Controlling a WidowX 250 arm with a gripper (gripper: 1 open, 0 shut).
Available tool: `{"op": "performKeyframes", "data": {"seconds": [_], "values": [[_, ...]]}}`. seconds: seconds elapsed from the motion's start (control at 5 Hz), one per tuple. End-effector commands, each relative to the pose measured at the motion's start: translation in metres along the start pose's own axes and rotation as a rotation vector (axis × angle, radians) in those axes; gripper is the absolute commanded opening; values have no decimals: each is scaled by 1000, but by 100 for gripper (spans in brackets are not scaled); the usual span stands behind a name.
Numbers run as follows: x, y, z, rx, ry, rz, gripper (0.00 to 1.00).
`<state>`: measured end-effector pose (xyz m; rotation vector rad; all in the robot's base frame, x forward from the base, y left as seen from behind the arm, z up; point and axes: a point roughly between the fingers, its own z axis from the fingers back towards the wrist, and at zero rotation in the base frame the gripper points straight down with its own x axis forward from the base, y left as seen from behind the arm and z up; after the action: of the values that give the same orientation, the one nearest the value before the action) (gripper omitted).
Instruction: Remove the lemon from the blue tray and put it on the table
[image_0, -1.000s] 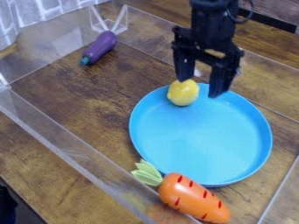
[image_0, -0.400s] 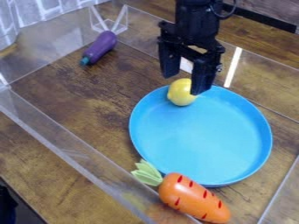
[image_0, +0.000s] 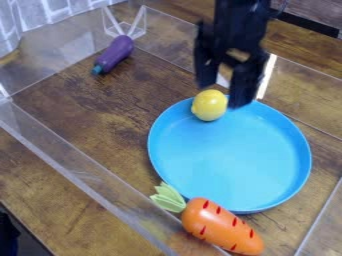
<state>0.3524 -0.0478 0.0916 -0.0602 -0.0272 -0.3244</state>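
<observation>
Black pincer (image_0: 222, 86), blurred: jaws wide, nothing gripped; since the last frame its fingers swung to the right, now hanging just behind the lemon. Smooth, slightly oval yellow toy lemon (image_0: 210, 105) unmoved, at the far rim of the round bright-blue plastic tray (image_0: 227, 160). Beside the tray: tapered orange carrot, dark slits, green top (image_0: 222, 226). Glossy purple eggplant (image_0: 115, 54) well apart, on the dark wood-grain table (image_0: 83, 112).

- Likely a robotics lab: a black robot arm (image_0: 238, 45) over a bench (image_0: 80, 110)
- Clear plastic walls (image_0: 80, 160) edge the wood-grain top
</observation>
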Motion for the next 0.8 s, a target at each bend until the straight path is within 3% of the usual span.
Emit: {"op": "performKeyframes", "data": {"seconds": [0.0,0.2,0.6], "values": [[-16,15,21,34,-80,118,100],[-10,28,12,44,-104,165,100],[-9,24,-15,56,-98,162,100]]}}
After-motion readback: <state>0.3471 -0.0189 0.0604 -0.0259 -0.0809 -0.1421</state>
